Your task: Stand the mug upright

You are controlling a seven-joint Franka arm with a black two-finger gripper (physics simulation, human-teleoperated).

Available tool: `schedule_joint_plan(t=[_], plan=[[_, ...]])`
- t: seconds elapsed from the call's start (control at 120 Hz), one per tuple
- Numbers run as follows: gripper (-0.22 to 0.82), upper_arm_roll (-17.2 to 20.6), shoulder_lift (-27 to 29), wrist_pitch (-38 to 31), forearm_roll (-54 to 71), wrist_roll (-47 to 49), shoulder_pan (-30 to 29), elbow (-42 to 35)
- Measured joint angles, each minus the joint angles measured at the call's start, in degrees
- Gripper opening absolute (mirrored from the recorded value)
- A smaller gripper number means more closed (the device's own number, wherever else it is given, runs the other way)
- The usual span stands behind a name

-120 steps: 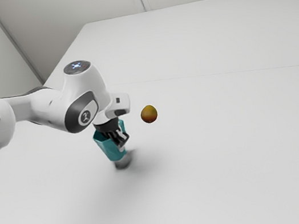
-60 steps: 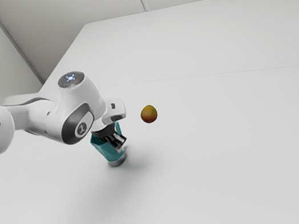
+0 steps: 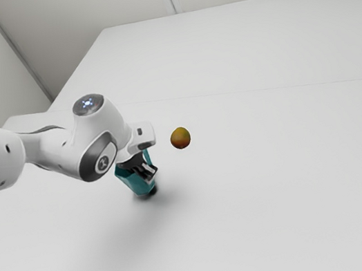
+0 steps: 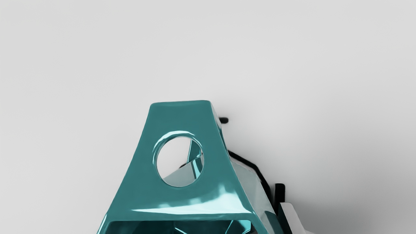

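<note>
Glossy teal faceted mug looks tilted, left of centre in the exterior frame, at the black robot gripper (can't tell if pinching); nudging or unsupported lean could topple it.

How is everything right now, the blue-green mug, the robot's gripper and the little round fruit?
Mug: tilted, base end down; I can't tell if it touches the table.
Gripper: at the mug, angled downward.
Fruit: lying on the table, apart from the mug.
</note>
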State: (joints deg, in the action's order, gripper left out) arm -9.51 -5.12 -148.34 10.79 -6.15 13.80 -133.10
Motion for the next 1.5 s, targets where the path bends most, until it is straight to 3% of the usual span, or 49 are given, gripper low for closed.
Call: schedule_joint_plan(t=[0.125,0.825,1.392,1.5], plan=[[-0.16,0.01,-0.26,-0.41,-0.36,0.20,-0.09,0.01],[0.28,0.02,2.00,0.68,-0.78,-1.24,-0.49,0.69],[0.40,0.22,9.89,5.77,-1.17,-1.59,-0.46,0.80],[0.45,0.35,10.65,9.84,-1.81,-1.58,-0.46,5.27]])
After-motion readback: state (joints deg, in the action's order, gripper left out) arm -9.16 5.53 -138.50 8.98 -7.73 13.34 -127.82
